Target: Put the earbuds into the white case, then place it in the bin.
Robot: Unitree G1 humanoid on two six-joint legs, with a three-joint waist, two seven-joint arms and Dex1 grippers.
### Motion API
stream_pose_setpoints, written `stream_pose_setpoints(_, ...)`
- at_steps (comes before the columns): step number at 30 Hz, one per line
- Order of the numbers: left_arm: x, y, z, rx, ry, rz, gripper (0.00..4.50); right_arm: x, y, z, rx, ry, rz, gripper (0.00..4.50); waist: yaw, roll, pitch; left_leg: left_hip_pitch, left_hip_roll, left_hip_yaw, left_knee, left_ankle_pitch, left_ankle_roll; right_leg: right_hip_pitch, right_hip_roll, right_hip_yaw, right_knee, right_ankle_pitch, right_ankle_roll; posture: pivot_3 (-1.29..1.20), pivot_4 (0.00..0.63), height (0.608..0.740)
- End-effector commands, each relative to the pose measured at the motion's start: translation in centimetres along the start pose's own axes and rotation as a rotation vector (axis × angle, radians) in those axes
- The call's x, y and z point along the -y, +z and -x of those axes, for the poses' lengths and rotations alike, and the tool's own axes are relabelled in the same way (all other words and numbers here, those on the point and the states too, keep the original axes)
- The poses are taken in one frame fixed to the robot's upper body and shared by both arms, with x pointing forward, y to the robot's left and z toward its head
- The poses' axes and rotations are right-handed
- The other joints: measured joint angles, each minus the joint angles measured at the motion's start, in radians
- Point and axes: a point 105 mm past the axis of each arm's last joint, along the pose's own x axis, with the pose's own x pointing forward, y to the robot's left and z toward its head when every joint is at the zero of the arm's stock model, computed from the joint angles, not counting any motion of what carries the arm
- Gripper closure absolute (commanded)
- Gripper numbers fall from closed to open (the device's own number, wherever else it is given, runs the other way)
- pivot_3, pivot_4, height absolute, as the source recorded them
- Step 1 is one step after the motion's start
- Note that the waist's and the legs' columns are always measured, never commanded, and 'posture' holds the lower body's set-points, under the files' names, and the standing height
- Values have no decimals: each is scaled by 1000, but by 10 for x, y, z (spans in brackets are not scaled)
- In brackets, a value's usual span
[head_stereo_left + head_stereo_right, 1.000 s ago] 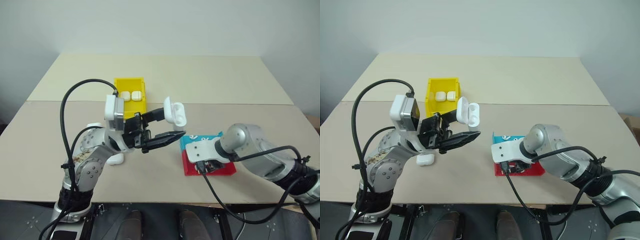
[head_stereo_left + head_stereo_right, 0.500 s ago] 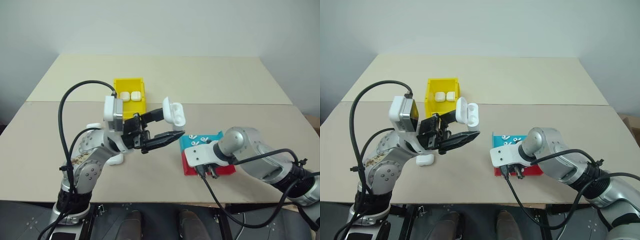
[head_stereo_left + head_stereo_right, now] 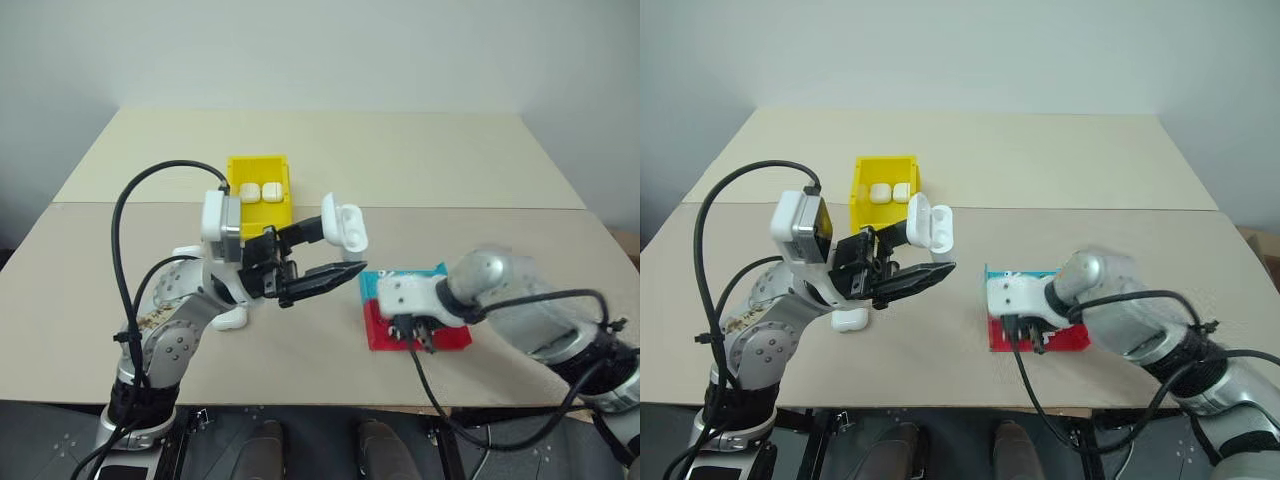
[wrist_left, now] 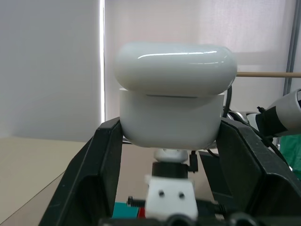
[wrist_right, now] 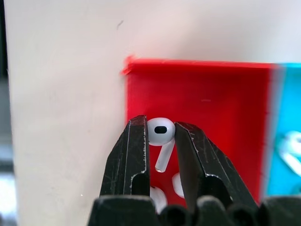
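Right claw (image 5: pixel 161 134) down low, pinching earbud (image 5: pixel 161 133).

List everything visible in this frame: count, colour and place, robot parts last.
Table: one, beige, under everything.
Bin: one, yellow, far left of centre.
Cases in the bin: two, white, side by side.
Open case: one, white, in the left pincer.
Case on the table: one, white, beneath the left arm.
Red tray: one, under the right pincer.
Teal tray: one, behind the red tray, holding earbuds.
Held earbud: one, white, in the right pincer.
Left pincer: shut on the open case.
Right pincer: shut on the earbud.
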Motion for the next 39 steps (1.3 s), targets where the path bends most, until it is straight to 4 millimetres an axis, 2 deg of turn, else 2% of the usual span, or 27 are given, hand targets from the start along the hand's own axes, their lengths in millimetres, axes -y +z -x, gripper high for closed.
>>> stream_pose_setpoints(1,3,9,-1,17,-41,-25,1768,0,29,47,351,-115,-48,3878,3,0,0,0,0,-1,0,0,0,1,0,-1,-1,0,0,0,150,740)
stream_pose_setpoints(4,1,9,-1,11,-59,-23,1768,-3,37,75,631,-238,-50,3878,10,0,0,0,0,-2,0,-1,1,4,0,-3,-3,0,0,0,150,740)
stream_pose_setpoints(7,-2,8,-2,4,-86,-15,1768,-9,45,95,868,-326,-38,3878,9,0,0,0,-1,-1,2,-1,1,5,-1,-3,-3,0,1,0,150,740)
stream_pose_setpoints(10,-2,7,-5,7,-131,-11,1768,-5,55,123,1129,-428,-95,3878,2,0,0,2,-1,-1,1,-1,1,7,0,-4,-2,0,1,0,150,740)
stream_pose_setpoints(15,-3,4,-11,5,-149,-4,1768,-6,79,148,1354,-461,-88,3878,-7,1,0,7,-1,-2,-1,-1,1,9,0,-3,-2,0,0,0,150,740)
stream_pose_setpoints(19,-3,2,-16,4,-161,11,1768,-17,101,130,1326,-391,-43,3878,-6,1,0,7,-1,-1,-3,-1,1,9,0,-3,-3,-1,0,0,150,740)
stream_pose_setpoints(24,-6,3,-16,-7,-160,18,1768,-14,115,120,1335,-369,-35,3878,-5,1,0,8,-1,-2,-3,-1,1,10,0,-2,-3,-1,0,0,150,740)
stream_pose_setpoints(29,-7,4,-15,-17,-157,21,1768,-14,119,117,1345,-358,-25,3878,-5,1,0,7,-1,-2,-3,-1,1,10,0,-2,-4,-1,1,0,150,740)
stream_pose_setpoints(39,-7,5,-12,-23,-146,8,1768,-7,109,99,1212,-392,-18,3878,-4,1,0,8,-1,-2,-3,-1,1,10,0,-2,-4,-1,1,0,150,740)
